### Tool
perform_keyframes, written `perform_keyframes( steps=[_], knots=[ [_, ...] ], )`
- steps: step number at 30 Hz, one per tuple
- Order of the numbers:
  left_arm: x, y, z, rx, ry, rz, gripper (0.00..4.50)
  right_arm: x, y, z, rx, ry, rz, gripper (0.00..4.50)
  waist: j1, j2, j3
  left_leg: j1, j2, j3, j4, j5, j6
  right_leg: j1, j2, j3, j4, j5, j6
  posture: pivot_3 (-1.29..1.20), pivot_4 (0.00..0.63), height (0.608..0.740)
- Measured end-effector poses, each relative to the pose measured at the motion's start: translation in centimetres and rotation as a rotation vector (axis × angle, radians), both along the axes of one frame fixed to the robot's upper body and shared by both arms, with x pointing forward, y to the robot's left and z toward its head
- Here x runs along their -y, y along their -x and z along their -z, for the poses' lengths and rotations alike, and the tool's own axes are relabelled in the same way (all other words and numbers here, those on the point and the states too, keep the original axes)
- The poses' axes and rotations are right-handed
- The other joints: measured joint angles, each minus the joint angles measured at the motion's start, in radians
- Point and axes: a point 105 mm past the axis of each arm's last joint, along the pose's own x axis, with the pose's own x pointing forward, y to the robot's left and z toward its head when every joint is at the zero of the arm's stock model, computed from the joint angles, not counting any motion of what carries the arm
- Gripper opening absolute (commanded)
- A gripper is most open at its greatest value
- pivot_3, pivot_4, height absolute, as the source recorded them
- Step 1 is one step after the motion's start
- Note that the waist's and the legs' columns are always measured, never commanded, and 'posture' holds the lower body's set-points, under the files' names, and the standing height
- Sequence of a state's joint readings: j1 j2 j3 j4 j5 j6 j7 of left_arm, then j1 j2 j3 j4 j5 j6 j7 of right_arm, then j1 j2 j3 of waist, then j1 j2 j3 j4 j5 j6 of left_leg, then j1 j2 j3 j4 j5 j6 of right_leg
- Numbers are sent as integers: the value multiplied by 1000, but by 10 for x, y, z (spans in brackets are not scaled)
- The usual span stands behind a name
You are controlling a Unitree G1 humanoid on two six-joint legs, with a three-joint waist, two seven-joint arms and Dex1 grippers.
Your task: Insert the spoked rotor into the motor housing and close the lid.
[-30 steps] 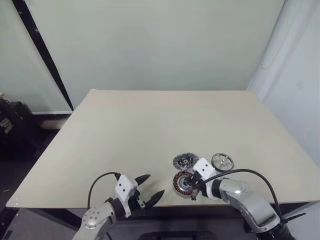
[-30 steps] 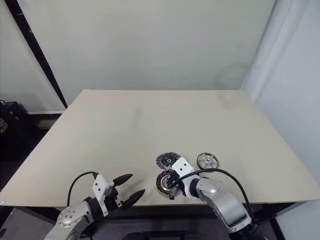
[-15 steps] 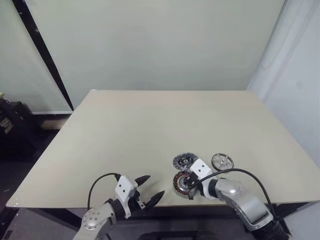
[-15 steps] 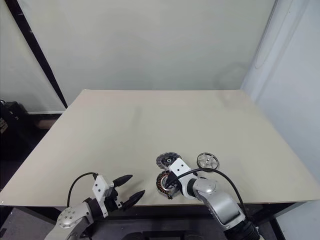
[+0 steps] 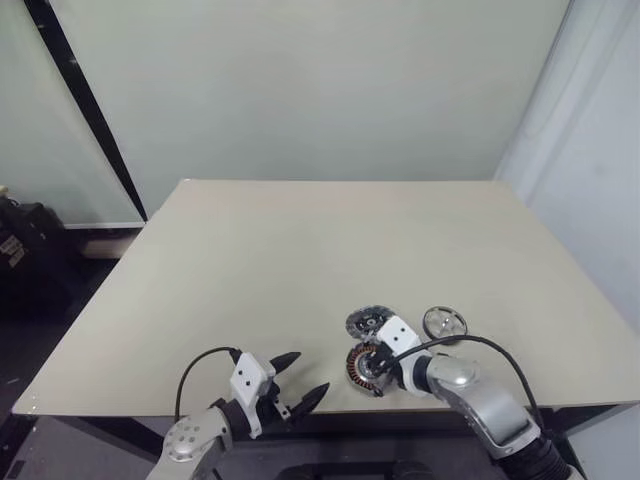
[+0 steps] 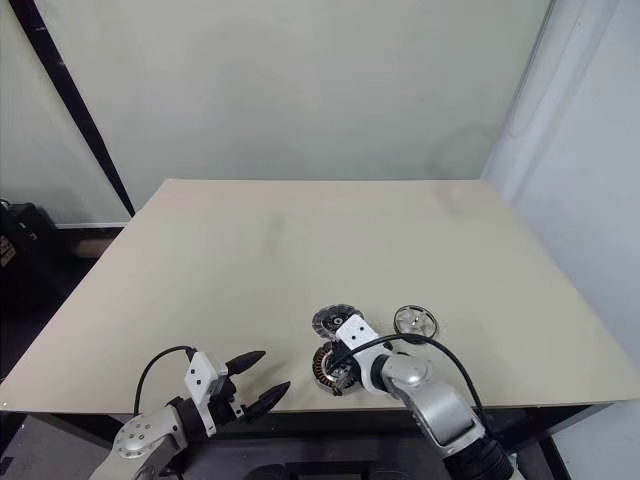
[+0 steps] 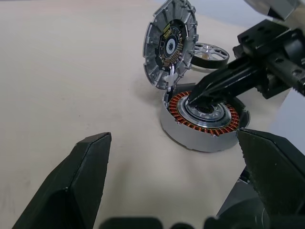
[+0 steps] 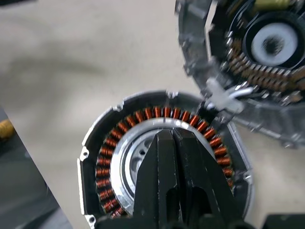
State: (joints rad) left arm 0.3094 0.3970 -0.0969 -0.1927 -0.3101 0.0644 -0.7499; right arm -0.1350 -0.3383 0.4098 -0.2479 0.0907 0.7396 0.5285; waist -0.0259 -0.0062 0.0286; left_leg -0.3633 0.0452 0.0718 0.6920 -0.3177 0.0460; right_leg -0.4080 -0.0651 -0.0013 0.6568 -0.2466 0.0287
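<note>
Right gripper (image 7: 202, 98), closed, inside motor housing (image 7: 202, 119) near table edge (image 5: 150, 408).

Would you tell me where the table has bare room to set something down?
The table lies bare from its far edge to the lid, and along its left side. Crowded: lid, motor housing and spoked rotor cluster near the front edge.

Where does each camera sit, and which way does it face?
Left and right eye views: on the head, looking forward and down at the table; both arms show.
Left wrist view: along the open left claw towards the motor housing, raised lid, spoked rotor.
Right wrist view: down the shut right claw into the housing.
Shared: housing and lid.
</note>
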Motion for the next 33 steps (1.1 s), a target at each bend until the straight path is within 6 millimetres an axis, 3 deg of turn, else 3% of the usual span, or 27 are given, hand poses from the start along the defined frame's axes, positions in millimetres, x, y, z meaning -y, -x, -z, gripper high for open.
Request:
perform_keyframes(
  steps=[4,10,17,21,31,33],
  knots=[
    [0,0,0,2,0,0,4500,0,0,-7,12,-20,-4,61,0,0,0,0,0,0,0,0,0,0,0,0,0,0,0,0,0,740],
    [0,-1,-1,8,1,1,4500,7,10,9,-51,10,-10,61,0,0,0,0,0,0,0,0,0,0,0,0,0,0,0,0,0,740],
    [1,-2,-3,17,2,2,4500,6,8,9,-49,-8,0,61,-1,0,0,0,0,0,0,0,0,0,0,0,0,0,0,0,0,740],
    [0,-2,-3,20,1,0,4500,12,4,3,-27,-13,18,1000,0,0,0,0,0,0,0,0,0,0,0,0,0,0,0,0,0,740],
    [1,-6,-5,37,8,-10,4500,26,-1,-31,62,-44,32,4467,0,0,0,0,0,0,0,0,0,0,0,0,-1,0,0,0,0,740],
    [1,-7,-5,40,9,-11,4500,32,0,-34,64,-42,47,4467,1,0,0,0,0,0,0,0,0,0,0,0,-1,0,0,0,0,740]
  ],
)
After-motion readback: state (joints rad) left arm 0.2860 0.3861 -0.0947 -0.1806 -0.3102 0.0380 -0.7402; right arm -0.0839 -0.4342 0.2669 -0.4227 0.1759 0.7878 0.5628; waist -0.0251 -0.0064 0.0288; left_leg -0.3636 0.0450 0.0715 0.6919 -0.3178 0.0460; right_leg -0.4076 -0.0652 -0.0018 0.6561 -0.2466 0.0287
